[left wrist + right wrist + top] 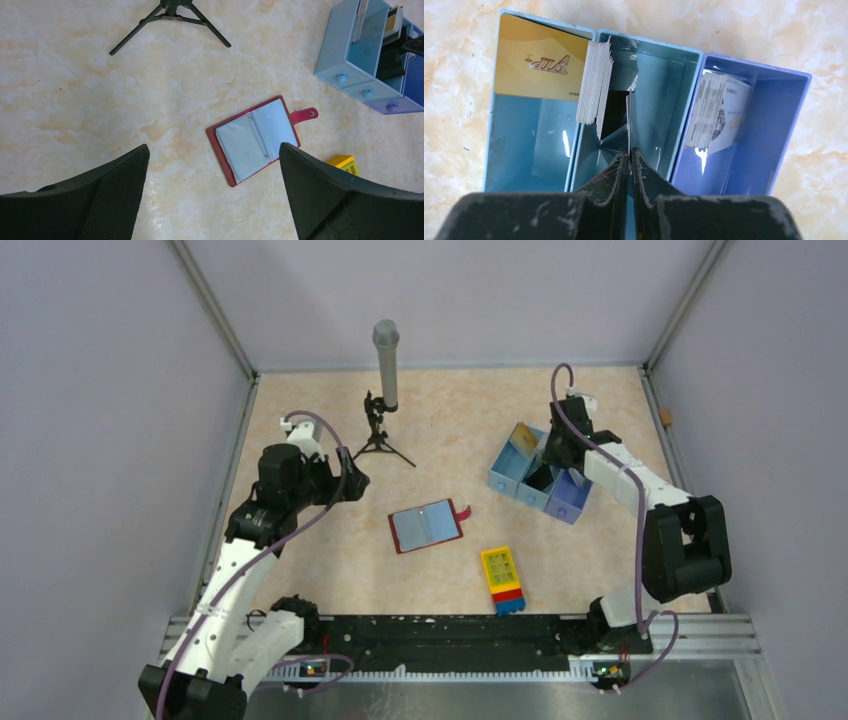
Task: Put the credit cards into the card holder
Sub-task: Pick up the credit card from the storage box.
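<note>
Left gripper [352, 480], centre left: jaws wide apart, empty. Tripod [378, 445] stands upper centre. Wallet [427, 526] lies open at centre; block [503, 579] lower right of it. Tray [566, 508], upper right, holds the cards [594, 82]. Right gripper [630, 152] is inside the middle compartment, jaws pinched together on one thin card [628, 120] edge-on, stacks either side.

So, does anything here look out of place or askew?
Nothing spilled or damaged. In the middle compartment of the tray, the card stack leans sideways and one card stands apart from it.
</note>
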